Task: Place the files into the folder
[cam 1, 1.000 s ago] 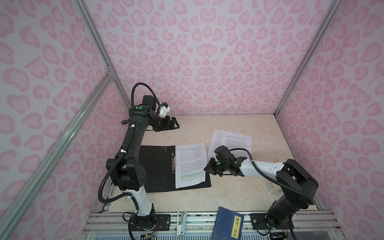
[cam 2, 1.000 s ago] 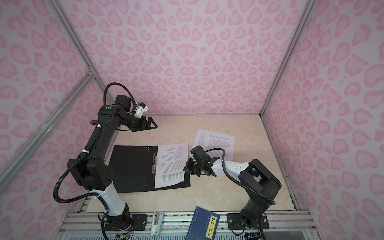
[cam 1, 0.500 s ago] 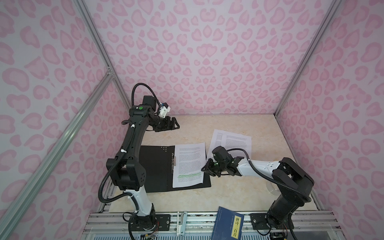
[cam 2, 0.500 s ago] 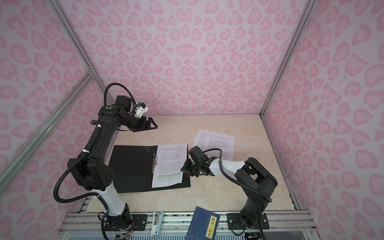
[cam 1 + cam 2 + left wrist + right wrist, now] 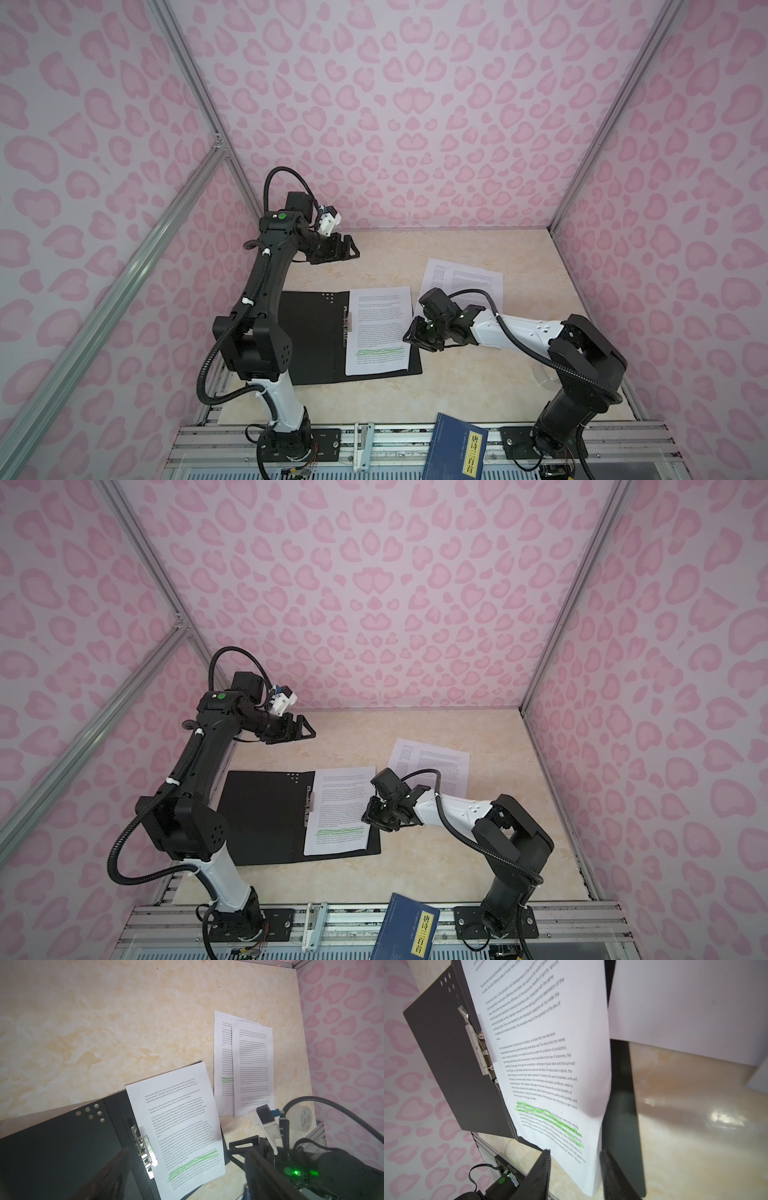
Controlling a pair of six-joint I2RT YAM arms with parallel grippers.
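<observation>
The folder point(image 5: 311, 332) point(image 5: 266, 812) lies open on the table, black inside up, with its metal clip point(image 5: 145, 1147) point(image 5: 477, 1049) at the spine. One of the files point(image 5: 378, 328) point(image 5: 340, 808) point(image 5: 550, 1053) lies on the folder's right half, a green-highlighted passage near its lower end. My right gripper point(image 5: 409, 336) point(image 5: 368, 814) point(image 5: 576, 1153) is low at that sheet's right edge, jaws apart, the slightly curled edge loose between them. Two more files point(image 5: 461, 278) point(image 5: 432, 762) point(image 5: 249, 1064) overlap on the table behind it. My left gripper point(image 5: 351, 249) point(image 5: 307, 729) point(image 5: 187, 1153) hovers open and empty above the back left.
A blue book with a yellow label point(image 5: 455, 451) point(image 5: 405, 931) leans on the front rail. A clear tape roll point(image 5: 546, 378) point(image 5: 303, 1118) lies on the table by the right arm's base. Pink patterned walls close in three sides.
My right gripper slid a little to the left with the sheet, then went from shut to open and let go of the sheet's edge. The left arm stayed still.
</observation>
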